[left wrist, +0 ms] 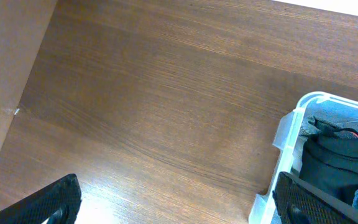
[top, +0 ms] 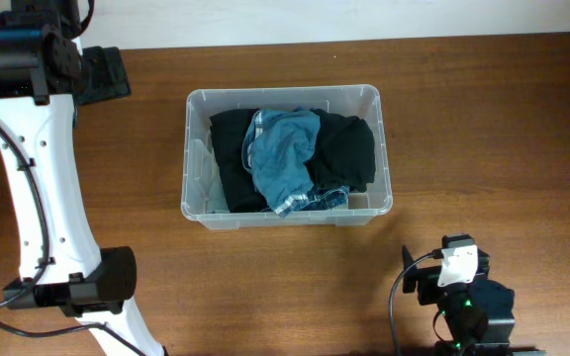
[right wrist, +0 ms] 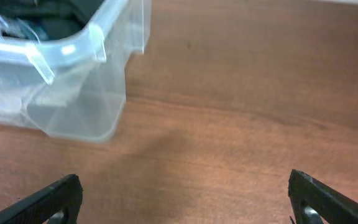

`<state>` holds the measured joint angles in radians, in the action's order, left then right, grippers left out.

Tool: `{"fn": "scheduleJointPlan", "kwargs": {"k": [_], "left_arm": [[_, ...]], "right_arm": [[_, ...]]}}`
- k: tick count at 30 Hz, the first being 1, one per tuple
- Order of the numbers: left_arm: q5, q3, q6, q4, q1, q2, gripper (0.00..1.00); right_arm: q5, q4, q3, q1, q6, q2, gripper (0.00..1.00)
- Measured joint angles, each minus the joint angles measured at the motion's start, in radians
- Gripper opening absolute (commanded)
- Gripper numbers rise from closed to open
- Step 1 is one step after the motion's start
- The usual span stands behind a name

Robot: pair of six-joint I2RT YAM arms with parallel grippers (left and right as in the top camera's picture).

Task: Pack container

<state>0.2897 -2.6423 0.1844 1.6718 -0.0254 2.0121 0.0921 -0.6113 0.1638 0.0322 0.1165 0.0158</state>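
Here, container (top: pixel 283 92): is sitting in the middle of the desk (top: pixel 483 119), nearer the far edge, holding black clothing (top: pixel 349 148) and a blue denim garment (top: pixel 283 148).
Left claw (left wrist: pixel 179 199): is hovering released near the far left corner, gripping nothing.
Right claw (right wrist: pixel 185 193): is hanging released by the near edge, toward the right corner, fingers spreading wide.

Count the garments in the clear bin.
2 distinguishable in the container: blue denim piece centre on top; black fabric beneath, showing either side. The black may be several garments; more could be hidden.
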Motion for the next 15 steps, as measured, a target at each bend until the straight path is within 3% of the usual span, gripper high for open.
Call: {"fn": "scheduleJointPlan", "kwargs": {"k": [15], "left_arm": [[0.000, 0.000, 0.000, 0.000, 0.000, 0.000, 1.00]], "right_arm": [[0.000, 0.007, -0.001, 0.000, 0.000, 0.000, 0.99]]}}
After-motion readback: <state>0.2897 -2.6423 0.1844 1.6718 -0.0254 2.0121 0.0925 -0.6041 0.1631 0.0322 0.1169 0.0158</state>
